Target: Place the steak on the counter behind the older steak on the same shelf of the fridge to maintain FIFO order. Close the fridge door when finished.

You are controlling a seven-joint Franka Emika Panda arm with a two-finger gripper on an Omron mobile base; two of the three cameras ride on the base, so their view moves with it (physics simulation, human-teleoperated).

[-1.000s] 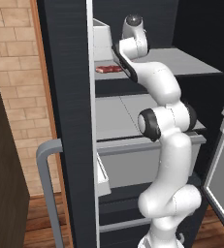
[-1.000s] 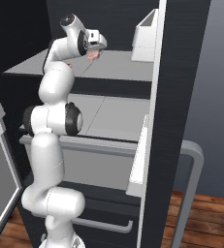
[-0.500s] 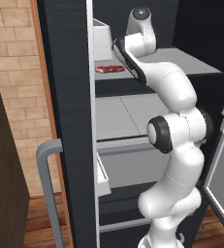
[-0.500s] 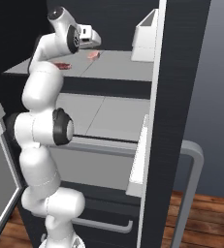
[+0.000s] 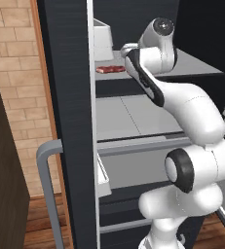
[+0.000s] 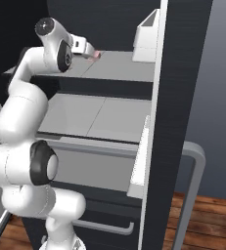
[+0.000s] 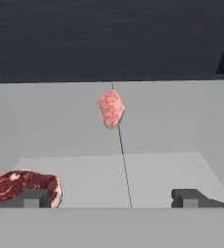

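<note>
In the hand view the small pale pink steak (image 7: 111, 109) lies far back on the light grey shelf (image 7: 171, 126), on its centre seam. The dark red older steak (image 7: 21, 186) lies at the front left, beside my left fingertip (image 7: 33, 197). My gripper (image 7: 111, 198) is open, its tips wide apart with nothing between them, well short of the pink steak. From the right base view the gripper (image 6: 89, 51) hovers over the shelf (image 6: 119, 68) just before the pink steak (image 6: 96, 55). The older steak (image 5: 110, 69) shows on the shelf's left in the left base view.
The open fridge door (image 5: 70, 121) with its grey bar handle (image 5: 48, 155) stands on the left, and a white door bin (image 6: 146, 34) hangs at shelf height. A lower shelf (image 6: 85, 114) and a drawer (image 6: 95, 168) lie beneath. My arm's elbow reaches into the fridge opening.
My arm has changed pose: its upper joints sank and swung to one side while the hand stayed over the top shelf. The pink steak rests at about the same spot.
</note>
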